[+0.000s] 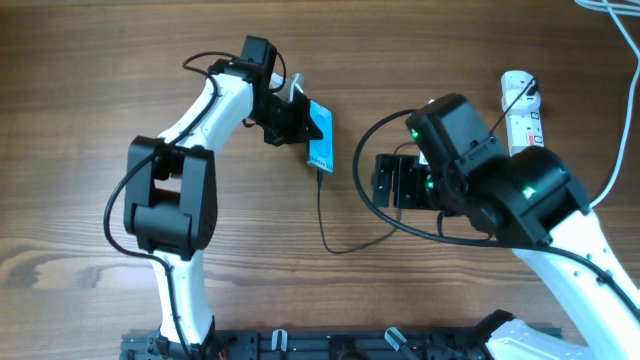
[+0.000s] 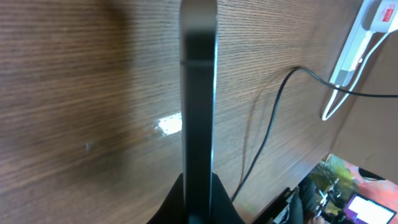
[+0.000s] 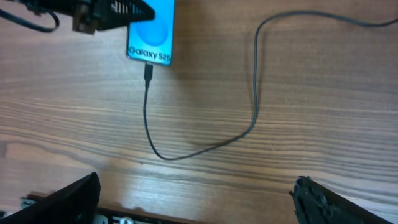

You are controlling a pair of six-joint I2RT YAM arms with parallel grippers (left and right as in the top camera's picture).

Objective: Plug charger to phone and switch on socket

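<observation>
Robotics lab, seemingly (two rail-mounted robot arms (image 1: 170,200) at a wood-grain table (image 1: 70,90)).

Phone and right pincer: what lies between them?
Only the charger, looping across bare table from the phone toward the open right pincer; the right wrist view shows it best.

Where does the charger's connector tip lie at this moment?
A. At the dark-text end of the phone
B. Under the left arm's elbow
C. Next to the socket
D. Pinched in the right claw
A: in the right wrist view the charger runs up to the phone and its tip meets the end with dark text, while the right claw is open and holds nothing.
</observation>
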